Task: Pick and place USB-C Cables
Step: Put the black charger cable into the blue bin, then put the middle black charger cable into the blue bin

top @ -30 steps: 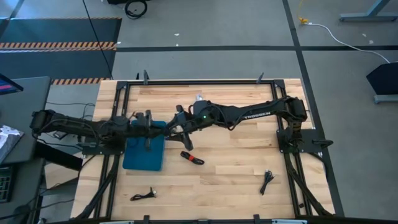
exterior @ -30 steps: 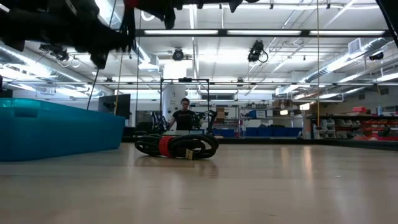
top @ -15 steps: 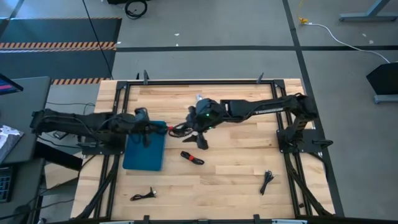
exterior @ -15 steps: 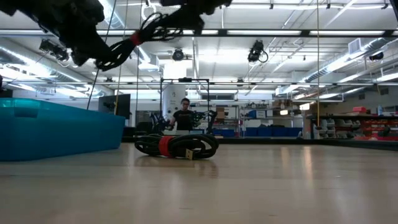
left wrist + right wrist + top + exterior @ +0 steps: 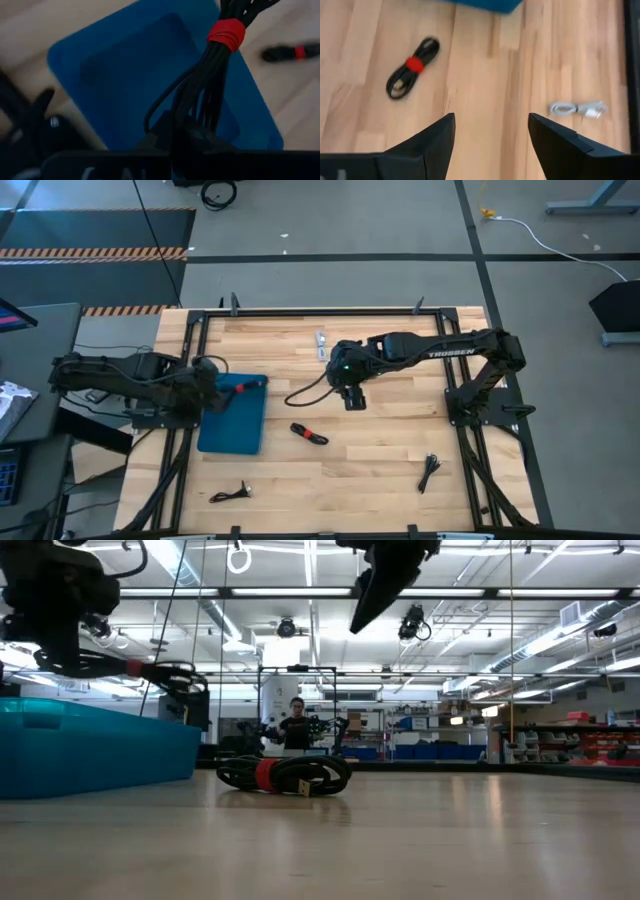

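Note:
My left gripper [image 5: 212, 385] is shut on a black USB-C cable bundle with a red tie [image 5: 226, 34], held above the blue bin [image 5: 232, 430]. My right gripper [image 5: 490, 145] is open and empty, high above the table's middle [image 5: 350, 396]. A black bundle with a red tie [image 5: 309, 433] lies flat on the table; it also shows in the right wrist view [image 5: 412, 67]. A white/silver bundle [image 5: 320, 340] lies near the far edge, also in the right wrist view [image 5: 577, 108]. Two black bundles lie near the front edge, one on the left [image 5: 231, 494] and one on the right [image 5: 430, 471]. My left gripper holds the bundle by one end [image 5: 197, 127], the red tie lying toward the other end. The gripper body hides the fingers. The bundle sticks out from the gripper toward the table's right, about level [image 5: 150, 670], lifted clear over the bin.
The blue bin [image 5: 90, 750] stands at the table's left, open at the top. A black metal frame [image 5: 320, 310] runs round the table. A person [image 5: 296, 725] stands far off in the room behind. Bare wood lies at the middle and right.
Both grippers were at the bundle above the bin's far right corner. My right gripper has let go and gone toward the table's right. My left gripper has gone toward the left edge with the bundle, which now hangs from it alone over the bin.

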Motion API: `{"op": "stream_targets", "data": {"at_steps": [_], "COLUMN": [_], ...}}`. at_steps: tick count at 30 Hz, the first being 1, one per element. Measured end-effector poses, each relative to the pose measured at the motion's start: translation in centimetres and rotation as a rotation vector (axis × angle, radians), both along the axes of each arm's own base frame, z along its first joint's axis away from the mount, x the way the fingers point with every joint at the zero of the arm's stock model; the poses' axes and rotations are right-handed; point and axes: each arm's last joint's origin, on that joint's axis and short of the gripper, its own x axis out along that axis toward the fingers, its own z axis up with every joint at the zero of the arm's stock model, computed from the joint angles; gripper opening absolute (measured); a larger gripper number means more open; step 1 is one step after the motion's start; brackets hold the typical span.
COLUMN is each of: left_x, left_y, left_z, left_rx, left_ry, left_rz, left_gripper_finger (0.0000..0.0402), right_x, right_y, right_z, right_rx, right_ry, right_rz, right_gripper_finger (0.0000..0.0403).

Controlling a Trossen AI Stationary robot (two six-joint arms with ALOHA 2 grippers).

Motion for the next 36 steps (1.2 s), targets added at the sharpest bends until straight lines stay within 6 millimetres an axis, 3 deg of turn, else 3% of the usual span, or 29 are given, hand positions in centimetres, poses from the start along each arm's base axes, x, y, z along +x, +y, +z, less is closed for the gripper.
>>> {"op": "stream_targets", "data": {"at_steps": [9,13,20,27,36], "left_x": [0.1,0.7,2.9,4.9,5.5], "left_y": [-0.9,-2.1,-4.9,-6.5,-6.7], "left_z": [-0.2,-0.7,-2.4,-3.9,-4.7], "left_rx": [-0.187,-0.280,-0.267,-0.259,-0.243], "left_ry": [0.023,0.100,0.230,0.270,0.336], "left_rz": [0.193,0.235,0.233,0.197,0.073], "left_gripper_finger": [0.0016,0.0016,0.0028,0.0098,0.0222], "right_x": [-0.3,-0.4,-1.1,-1.3,-1.1], "right_y": [0.0,0.0,0.0,0.1,1.3], "right_z": [-1.2,-2.6,-5.0,-5.9,-5.9], "right_rx": [0.012,0.011,0.011,0.016,0.057], "right_ry": [0.056,0.087,0.161,0.172,0.152], "right_rz": [-0.023,-0.024,-0.026,-0.035,-0.009], "right_gripper_finger": [0.0251,0.0249,0.0248,0.0248,0.0249]}}
